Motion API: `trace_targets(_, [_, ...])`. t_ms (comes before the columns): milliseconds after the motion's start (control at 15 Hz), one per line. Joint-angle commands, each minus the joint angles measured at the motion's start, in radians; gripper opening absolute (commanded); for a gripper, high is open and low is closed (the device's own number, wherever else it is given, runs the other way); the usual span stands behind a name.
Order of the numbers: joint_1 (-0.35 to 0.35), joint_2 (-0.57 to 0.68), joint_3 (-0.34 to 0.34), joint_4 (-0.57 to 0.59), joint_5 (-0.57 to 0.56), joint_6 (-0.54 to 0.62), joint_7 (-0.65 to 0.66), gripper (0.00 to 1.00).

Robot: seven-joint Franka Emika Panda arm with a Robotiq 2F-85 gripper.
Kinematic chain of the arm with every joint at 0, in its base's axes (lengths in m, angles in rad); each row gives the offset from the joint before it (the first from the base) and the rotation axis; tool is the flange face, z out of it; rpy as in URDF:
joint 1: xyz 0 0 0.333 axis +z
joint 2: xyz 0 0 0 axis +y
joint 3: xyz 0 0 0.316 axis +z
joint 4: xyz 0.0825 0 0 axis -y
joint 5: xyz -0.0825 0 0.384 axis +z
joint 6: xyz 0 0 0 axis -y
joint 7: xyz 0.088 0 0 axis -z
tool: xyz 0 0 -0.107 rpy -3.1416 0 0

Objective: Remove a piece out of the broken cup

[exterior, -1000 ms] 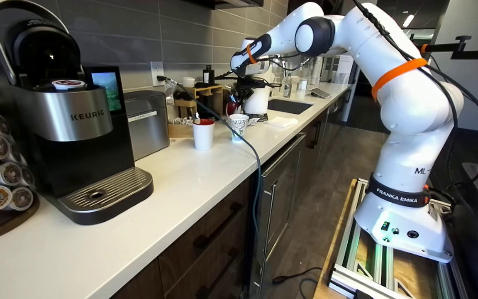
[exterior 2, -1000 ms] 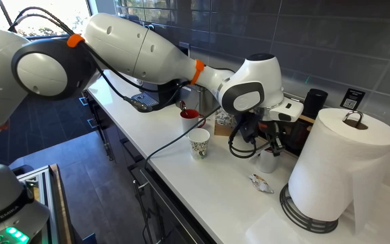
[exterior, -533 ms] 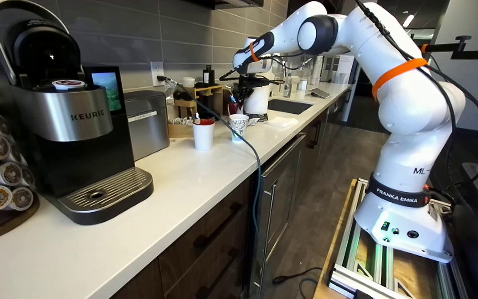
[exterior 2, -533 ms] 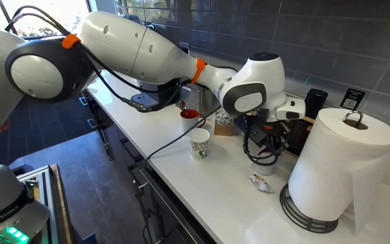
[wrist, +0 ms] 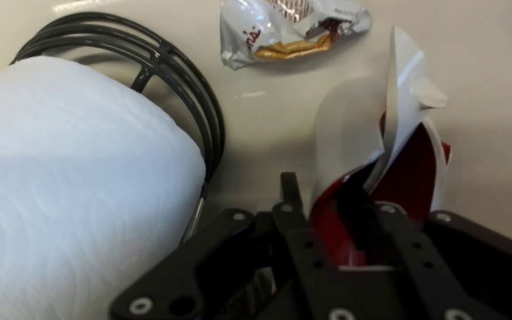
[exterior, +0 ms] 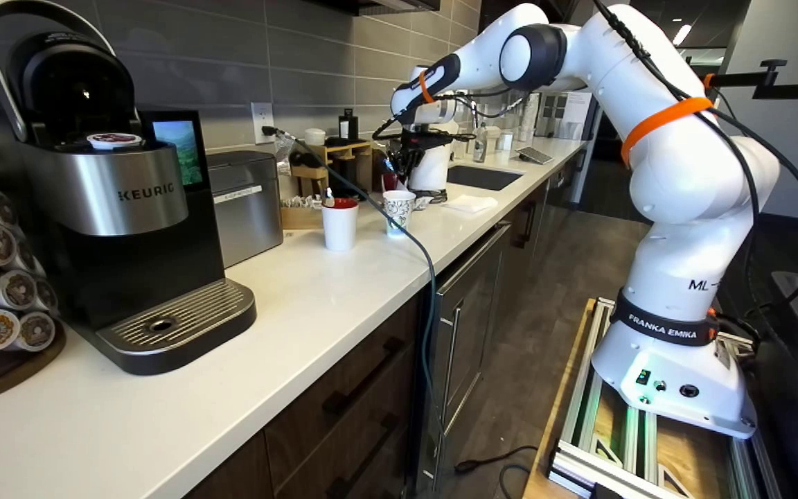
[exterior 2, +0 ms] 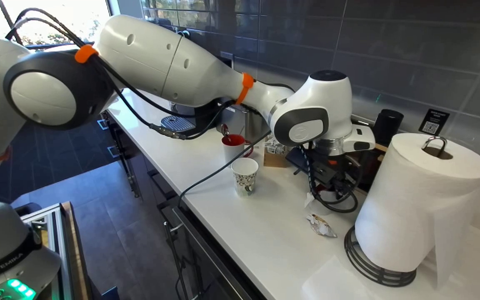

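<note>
The broken cup, white outside and red inside, stands on the counter in the wrist view (wrist: 409, 173). A jagged white piece (wrist: 405, 89) sticks up at its broken rim. My gripper (wrist: 321, 184) is open over the cup. Its left finger (wrist: 290, 184) is outside the cup wall and its right finger reaches into the red inside, so the wall lies between them. The lower part of the cup's inside is hidden by the gripper. In an exterior view, cables and the gripper mostly cover the cup (exterior 2: 319, 207).
A paper towel roll (wrist: 74, 186) on a black wire stand (wrist: 194, 93) is close on the left in the wrist view. A crumpled foil wrapper (wrist: 291, 33) lies near the cup. A patterned paper cup (exterior 2: 245, 177) and a red-lined mug (exterior 2: 232, 152) stand further along the counter.
The wrist has turned and the gripper has stayed near the broken cup. The paper cup, mug, wrapper and towel roll have not moved.
</note>
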Motion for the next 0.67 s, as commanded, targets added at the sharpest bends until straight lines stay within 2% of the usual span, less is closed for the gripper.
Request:
trace_targets(0, [-0.003,-0.005,0.0,-0.01,-0.005,-0.041,-0.019,0.62])
trace_targets(333, [-0.018,-0.059,0.007,-0.035,0.052,-0.025,0.045,0.99])
trace_targets(600, [-0.019,-0.104,-0.002,-0.05,0.095,-0.038,0.137,1.0])
